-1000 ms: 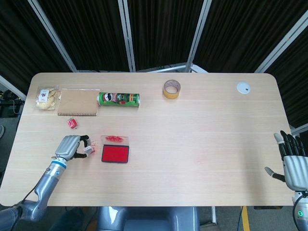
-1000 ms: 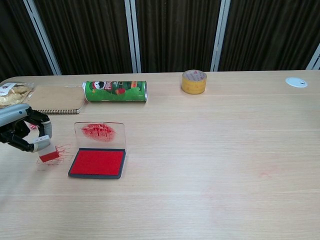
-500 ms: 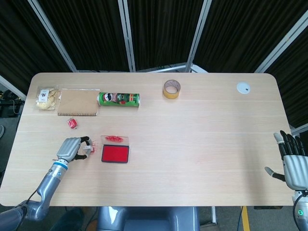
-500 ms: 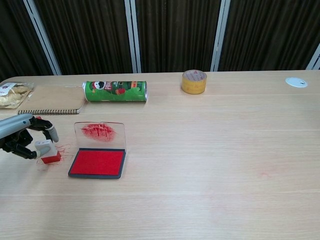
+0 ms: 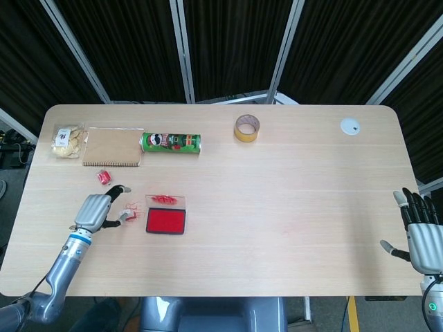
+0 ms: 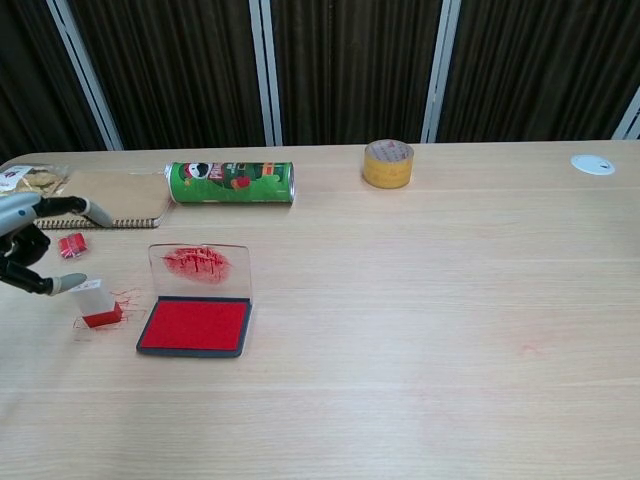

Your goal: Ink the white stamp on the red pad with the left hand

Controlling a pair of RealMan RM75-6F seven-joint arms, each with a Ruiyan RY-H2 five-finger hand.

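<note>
The white stamp (image 6: 98, 302) with its red base stands upright on the table, just left of the red ink pad (image 6: 195, 325), on red ink smears. The pad's clear lid (image 6: 205, 263) is tipped back, smeared red. My left hand (image 6: 30, 245) hovers left of the stamp with fingers spread, holding nothing; its thumb tip lies close to the stamp's top. In the head view, the stamp (image 5: 128, 215) sits between the left hand (image 5: 93, 209) and the pad (image 5: 166, 221). My right hand (image 5: 422, 232) stays open at the table's right edge.
A green can (image 5: 170, 142) lies on its side behind the pad, beside a brown notebook (image 5: 113, 146) and a snack bag (image 5: 67, 140). A small red item (image 5: 104, 177) lies near the left hand. A tape roll (image 5: 247, 128) and a white disc (image 5: 350, 126) sit at the back.
My left hand set the stamp down beside the pad, let it go, spread its fingers and drew back to the left. The right hand has not moved.
</note>
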